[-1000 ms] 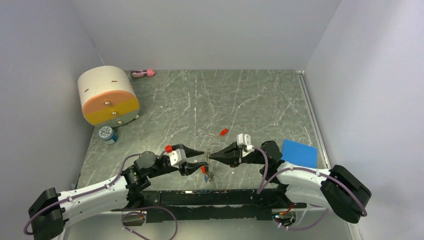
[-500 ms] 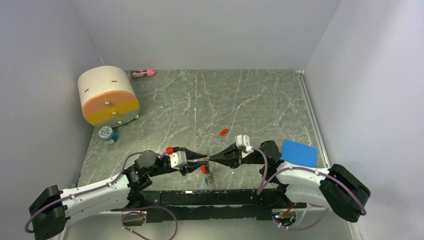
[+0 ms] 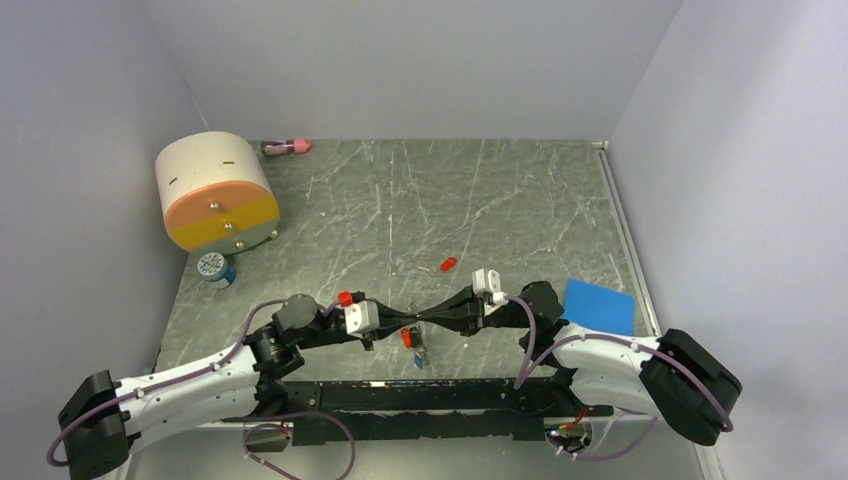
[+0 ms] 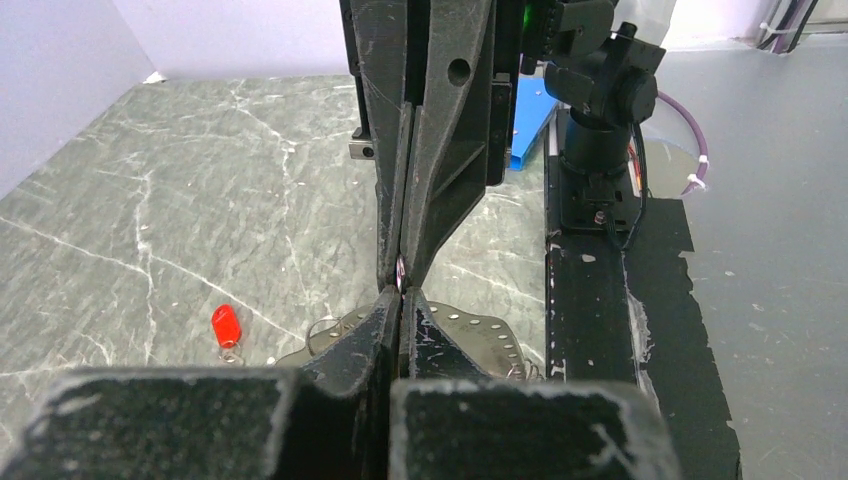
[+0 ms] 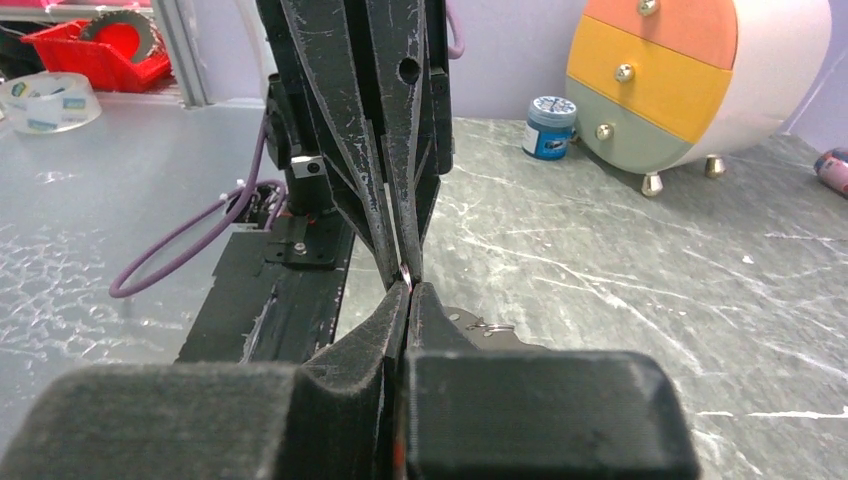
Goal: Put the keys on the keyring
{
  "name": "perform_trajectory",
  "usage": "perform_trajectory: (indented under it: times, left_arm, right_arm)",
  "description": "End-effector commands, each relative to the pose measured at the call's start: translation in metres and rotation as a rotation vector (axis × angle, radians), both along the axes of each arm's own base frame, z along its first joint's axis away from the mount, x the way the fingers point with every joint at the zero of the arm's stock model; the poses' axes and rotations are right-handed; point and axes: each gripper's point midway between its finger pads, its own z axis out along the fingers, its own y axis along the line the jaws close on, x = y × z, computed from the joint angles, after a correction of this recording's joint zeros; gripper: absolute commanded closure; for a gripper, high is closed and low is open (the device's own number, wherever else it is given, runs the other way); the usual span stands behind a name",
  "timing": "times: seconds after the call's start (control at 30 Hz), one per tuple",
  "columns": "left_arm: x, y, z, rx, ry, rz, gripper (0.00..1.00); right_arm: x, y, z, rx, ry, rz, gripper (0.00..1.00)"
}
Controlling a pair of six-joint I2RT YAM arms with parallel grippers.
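My left gripper (image 3: pixel 413 318) (image 4: pixel 400 298) and right gripper (image 3: pixel 424 317) (image 5: pixel 404 290) meet tip to tip well above the near middle of the table. Both are shut on the thin wire of the keyring (image 4: pixel 400 268) (image 5: pixel 404 272), which shows only as a small glint between the tips. Its pale plate (image 4: pixel 470 325) (image 5: pixel 462 322), with a dotted rim, sits just under the fingers. In the top view a red-headed key (image 3: pixel 407 338) hangs below the tips. Another red-headed key (image 3: pixel 448 265) (image 4: pixel 226 325) lies loose on the table farther back. A blue-tagged key is also visible below the tips.
A cream-and-orange drum (image 3: pixel 215 192) stands at the back left with a small blue-lidded jar (image 3: pixel 215 268) in front of it. A pink tube (image 3: pixel 285 147) lies by the back wall. A blue square (image 3: pixel 598 306) lies at the right. The black base rail (image 3: pixel 440 395) runs along the near edge.
My left gripper has closed its fingers and slid right until its tips meet the right gripper's on the ring. The right gripper has stayed shut in place.
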Motion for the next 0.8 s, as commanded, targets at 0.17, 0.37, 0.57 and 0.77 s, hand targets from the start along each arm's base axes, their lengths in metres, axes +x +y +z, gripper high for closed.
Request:
perform_trajectory:
  times: [0.17, 0.37, 0.57, 0.77]
  left_arm:
    - [0.005, -0.002, 0.013, 0.076, -0.009, 0.011, 0.98]
    - [0.011, 0.007, 0.007, 0.126, 0.019, 0.065, 0.97]
    - [0.015, 0.013, 0.007, 0.167, 0.014, 0.097, 0.97]
    - [0.017, 0.016, 0.006, 0.211, 0.006, 0.109, 0.98]
  right_arm:
    - [0.006, -0.003, 0.028, 0.079, -0.064, -0.061, 0.64]
    - [0.017, -0.011, 0.027, 0.050, -0.088, -0.154, 0.37]
    - [0.019, -0.018, 0.033, 0.013, -0.136, -0.194, 0.27]
    - [0.021, -0.024, 0.031, -0.021, -0.131, -0.221, 0.21]
